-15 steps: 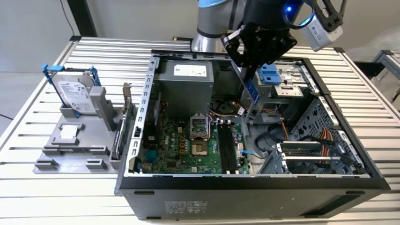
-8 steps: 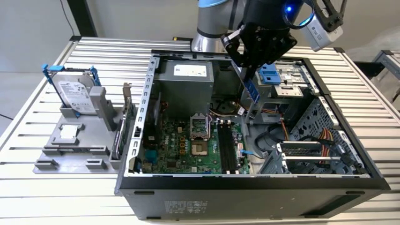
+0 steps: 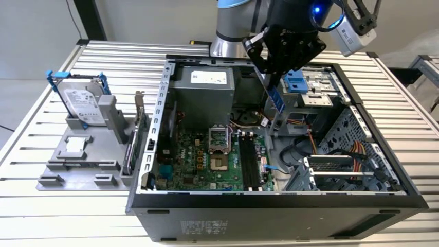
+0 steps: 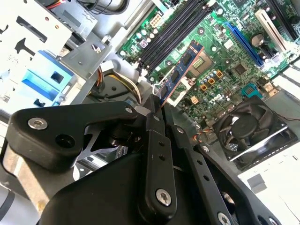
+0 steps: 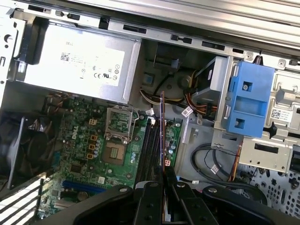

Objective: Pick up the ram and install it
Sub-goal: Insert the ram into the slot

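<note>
One tool [image 3: 278,72], pressed together on ram [image 3: 275,98]. Ram hanging edge-on straight below tool, long axis roughly level, inside open case [image 3: 357,200], above and apart from motherboard [image 3: 199,159]. Black memory slots [image 5: 151,145] directly beneath, running parallel to ram's edge.

Matt black plastic gripper [image 4: 157,110]; ribbed bare-metal table [image 3: 41,154]; glossy green motherboard [image 3: 205,164].
</note>
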`<move>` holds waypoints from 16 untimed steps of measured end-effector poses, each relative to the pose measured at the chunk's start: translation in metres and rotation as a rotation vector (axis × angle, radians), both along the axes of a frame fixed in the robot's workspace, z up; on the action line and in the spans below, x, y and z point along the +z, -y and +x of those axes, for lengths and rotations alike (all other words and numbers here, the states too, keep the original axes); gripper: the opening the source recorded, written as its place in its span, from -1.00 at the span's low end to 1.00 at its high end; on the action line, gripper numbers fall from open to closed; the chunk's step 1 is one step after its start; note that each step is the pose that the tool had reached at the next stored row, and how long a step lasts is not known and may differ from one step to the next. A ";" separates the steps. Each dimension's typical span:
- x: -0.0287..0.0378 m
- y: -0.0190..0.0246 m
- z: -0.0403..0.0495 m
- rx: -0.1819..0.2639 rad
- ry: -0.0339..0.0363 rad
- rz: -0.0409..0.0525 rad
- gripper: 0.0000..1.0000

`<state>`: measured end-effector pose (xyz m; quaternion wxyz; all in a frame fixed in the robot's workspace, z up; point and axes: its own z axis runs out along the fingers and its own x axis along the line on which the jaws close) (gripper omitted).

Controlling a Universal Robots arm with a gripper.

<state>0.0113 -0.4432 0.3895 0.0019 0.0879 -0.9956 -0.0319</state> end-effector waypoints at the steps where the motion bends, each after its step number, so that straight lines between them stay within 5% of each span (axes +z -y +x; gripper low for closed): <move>1: 0.0000 0.0000 0.0000 0.000 0.0000 0.0000 -1.00; 11: -0.0009 0.0035 0.0099 -0.001 0.0000 0.0000 -1.00; 16: -0.0018 0.0096 0.0116 -0.003 -0.0001 0.0000 -1.00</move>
